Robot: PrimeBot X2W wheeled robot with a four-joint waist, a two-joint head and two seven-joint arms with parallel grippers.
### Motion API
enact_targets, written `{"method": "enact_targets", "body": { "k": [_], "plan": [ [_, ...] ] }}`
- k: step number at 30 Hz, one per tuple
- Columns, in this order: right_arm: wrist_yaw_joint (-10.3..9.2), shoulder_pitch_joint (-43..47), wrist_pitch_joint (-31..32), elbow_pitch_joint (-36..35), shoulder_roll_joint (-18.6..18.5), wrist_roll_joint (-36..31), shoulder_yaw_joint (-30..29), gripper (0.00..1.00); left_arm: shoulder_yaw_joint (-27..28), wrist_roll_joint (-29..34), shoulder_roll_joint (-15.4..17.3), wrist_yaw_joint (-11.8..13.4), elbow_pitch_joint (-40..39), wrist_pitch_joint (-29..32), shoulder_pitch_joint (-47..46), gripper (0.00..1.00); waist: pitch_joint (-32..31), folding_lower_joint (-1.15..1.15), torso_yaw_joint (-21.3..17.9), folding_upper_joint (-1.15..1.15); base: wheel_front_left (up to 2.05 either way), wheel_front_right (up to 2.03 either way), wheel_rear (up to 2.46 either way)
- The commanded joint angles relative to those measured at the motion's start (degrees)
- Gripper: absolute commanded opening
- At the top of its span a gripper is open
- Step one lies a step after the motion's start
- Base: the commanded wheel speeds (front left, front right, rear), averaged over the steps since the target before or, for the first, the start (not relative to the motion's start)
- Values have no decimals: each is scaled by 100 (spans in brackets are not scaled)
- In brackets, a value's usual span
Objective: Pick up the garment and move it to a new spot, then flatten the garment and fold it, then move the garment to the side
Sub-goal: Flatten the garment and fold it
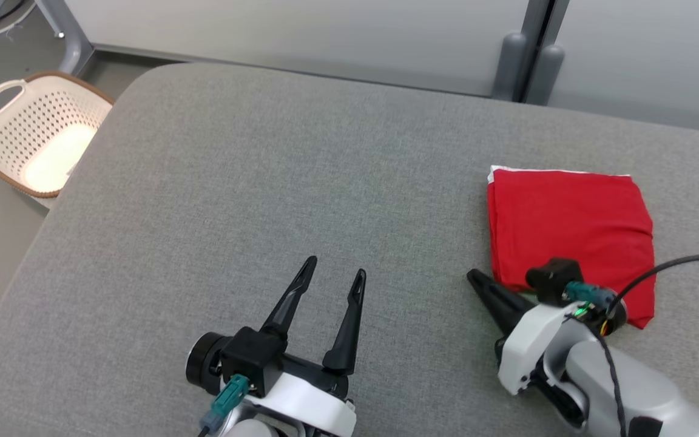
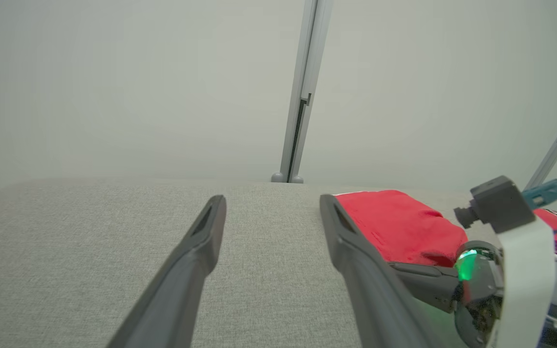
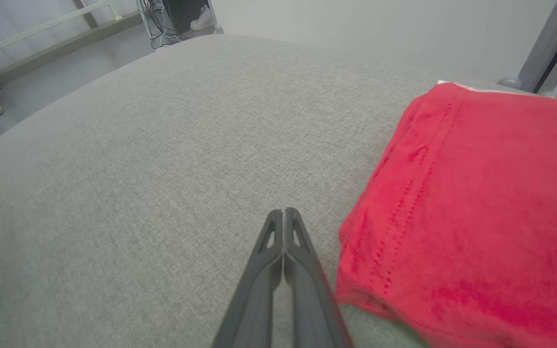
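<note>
The red garment point(image 1: 568, 230) lies folded into a neat rectangle at the right side of the grey cushioned surface point(image 1: 264, 182), with a thin white edge showing along its far side. My right gripper point(image 1: 476, 280) is shut and empty, its tips resting on the grey fabric just left of the garment's near corner; in the right wrist view the closed fingers point(image 3: 283, 217) sit beside the garment point(image 3: 476, 203) without touching it. My left gripper point(image 1: 334, 273) is open with nothing between its fingers, low at the middle of the surface. The left wrist view shows the garment point(image 2: 399, 222) to the right.
A cream perforated laundry basket point(image 1: 34, 133) with a brown rim stands on the floor off the surface's far left corner. A pale wall with a grey post point(image 1: 531, 54) runs behind the surface. A black cable point(image 1: 677, 267) arcs over the right wrist.
</note>
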Motion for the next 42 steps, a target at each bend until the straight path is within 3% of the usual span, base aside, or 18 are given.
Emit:
{"method": "enact_targets", "body": {
  "k": [1,3,4,5,6,7,12,13,16,20,28,34,42],
  "plan": [
    [-2,189,-31,-145,53,-70,-115,0,72,23,21,17,-19,-8,58,100,-170,0,-100,0,0,0,0],
    [-3,427,-31,-417,58,-234,-496,0,158,-9,20,36,-67,-8,181,100,-342,0,-232,0,0,0,0],
    [-3,569,-30,-560,53,-369,-726,5,237,-19,19,60,-91,-8,243,100,-446,0,-324,0,0,0,0],
    [-3,737,-30,-694,42,-525,-1031,35,298,-40,21,64,-124,-8,319,100,-527,0,-407,0,0,0,0],
    [-3,917,-31,-866,56,-740,-1368,95,413,-52,21,85,-150,-8,400,100,-637,0,-514,0,0,0,0],
    [-2,1122,-31,-1030,67,-964,-1763,100,509,-57,22,115,-164,-8,496,100,-744,0,-614,0,0,0,0],
    [-2,2314,-23,-2050,223,-2293,-3657,100,1057,-55,15,204,-363,-8,912,100,-1089,0,-1054,0,0,0,0],
    [-2,2314,-23,-2050,223,-2293,-3657,100,1057,-55,15,204,-363,-8,912,100,-1089,0,-1054,0,0,0,0],
    [-2,2976,-22,-2658,430,-2860,-4572,100,1358,-145,25,86,-508,-8,1171,100,-1188,0,-1266,0,0,0,0],
    [-2,3570,-21,-3297,599,-3335,-5224,100,1733,149,21,90,-591,-8,1454,100,-1293,0,-1521,0,0,0,0],
    [-2,4300,-20,-3370,675,-3798,-5434,100,2248,651,21,241,-376,-8,2236,100,-1557,0,-1876,0,0,0,0],
    [-2,4397,-20,-3437,856,-3918,-5393,100,2383,1115,21,92,-373,-8,2513,100,-1563,0,-1986,0,0,0,0],
    [-2,4420,-20,-3411,992,-4001,-5281,100,2441,1110,19,-3,-298,-8,2509,100,-1541,0,-1966,0,0,0,0]
  ]
}}
